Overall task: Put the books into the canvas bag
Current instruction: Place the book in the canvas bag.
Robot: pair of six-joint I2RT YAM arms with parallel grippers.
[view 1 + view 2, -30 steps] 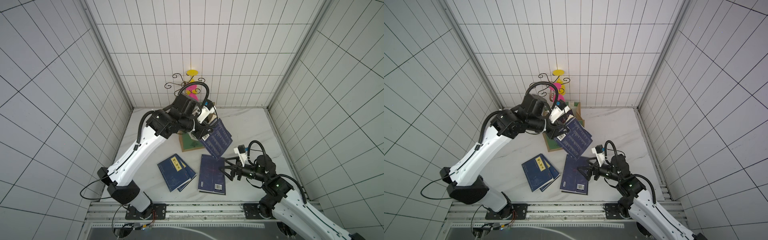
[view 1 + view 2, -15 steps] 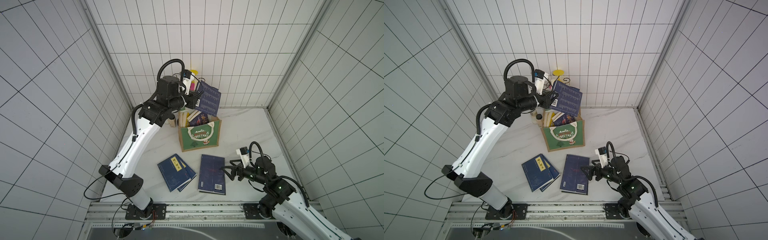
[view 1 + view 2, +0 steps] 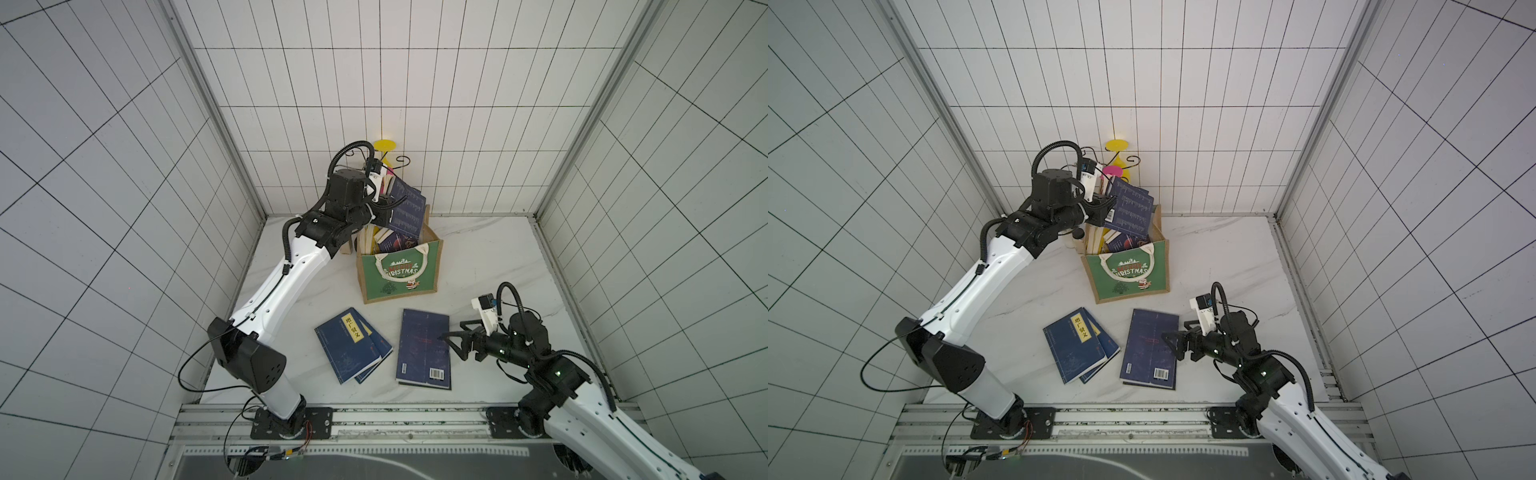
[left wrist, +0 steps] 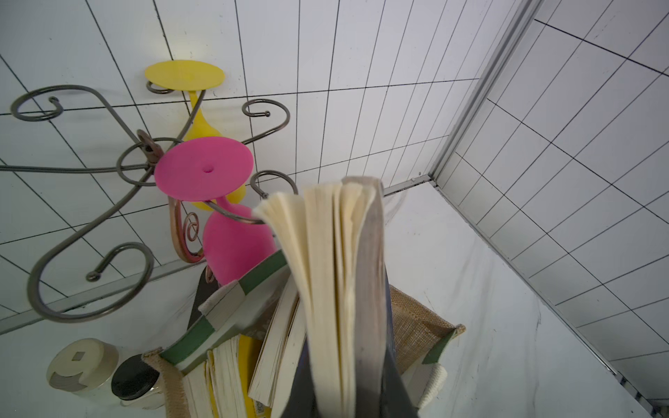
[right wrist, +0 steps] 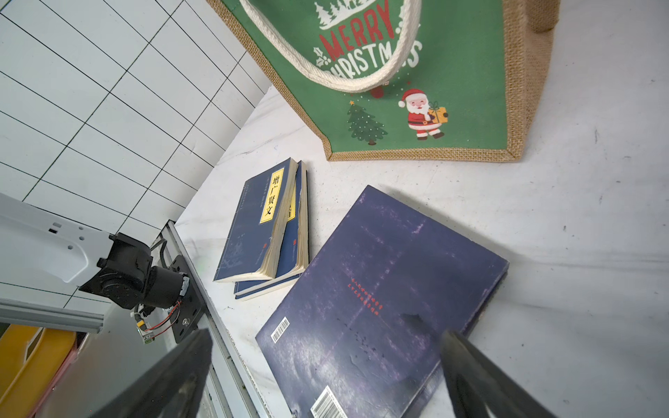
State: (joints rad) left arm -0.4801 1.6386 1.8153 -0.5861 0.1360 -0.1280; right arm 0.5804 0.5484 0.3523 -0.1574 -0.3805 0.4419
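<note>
Step in hand: dropping a book into the bag.

The left claw (image 3: 383, 202) is clenched on a thin navy paperback with rows of pale print (image 3: 406, 205). The paperback hangs tilted beside the claw. Its lower corner is at or just inside the mouth of the boxy tan jute bag with green Christmas panels (image 3: 399, 276); which cannot be told.

The wrist view shows loose pages fanning out, and upright books crowd the bag below the claw.

Judgement:
- Lower the paperback until its bottom edge passes the rim.
- Steer it toward the freer side, away from the packed books.
- Only then let go.

The right claw (image 3: 453, 341) is spread wide and empty over the edge of a large dark navy book (image 3: 424, 349) lying flat on the white marble tabletop (image 3: 490, 257).
</note>
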